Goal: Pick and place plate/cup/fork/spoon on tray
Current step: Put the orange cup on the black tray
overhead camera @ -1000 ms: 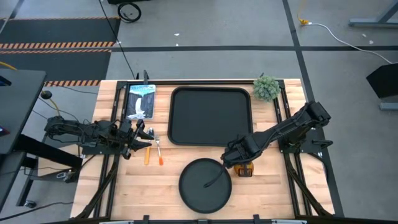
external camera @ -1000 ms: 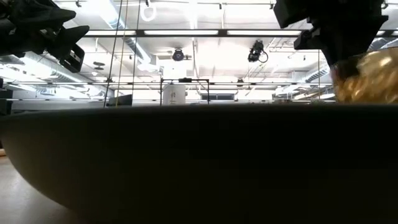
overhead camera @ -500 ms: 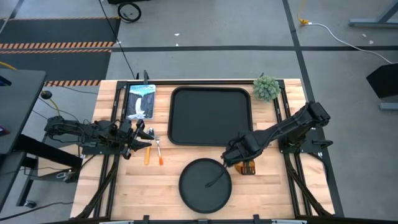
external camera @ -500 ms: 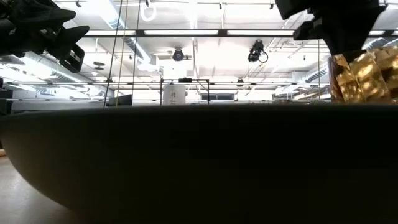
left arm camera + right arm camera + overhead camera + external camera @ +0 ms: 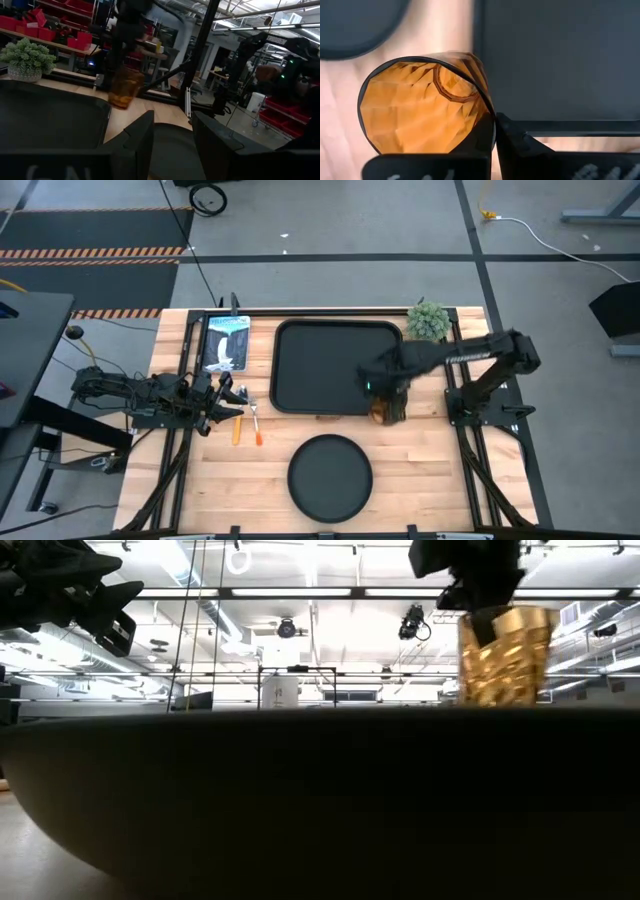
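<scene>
The amber glass cup (image 5: 388, 408) is in my right gripper (image 5: 384, 385), over the near right corner of the black tray (image 5: 338, 330). It shows in the low view (image 5: 503, 655) and the left wrist view (image 5: 124, 87). The round black plate (image 5: 330, 477) lies on the table near the front edge. The fork (image 5: 256, 425) and the spoon (image 5: 237, 430) lie side by side on the table left of the tray. My left gripper (image 5: 228, 402) is open and empty, just left of them. My right gripper pinches the cup's wall at the rim (image 5: 490, 122), apparently one finger inside and one finger (image 5: 520, 147) outside. The fingers point down from above. The cup hangs upright below them, mouth up; the plate's rim hides its base in the low view.
A small green plant (image 5: 428, 320) stands at the tray's far right corner. A blue-and-white packet (image 5: 226, 342) lies left of the tray's far side. Bare wood lies right of the plate and between plate and tray.
My right gripper has carried the cup from the table beside the plate's right side up and toward the far edge, to the tray's near right corner. The cup was tilted and now hangs upright.
</scene>
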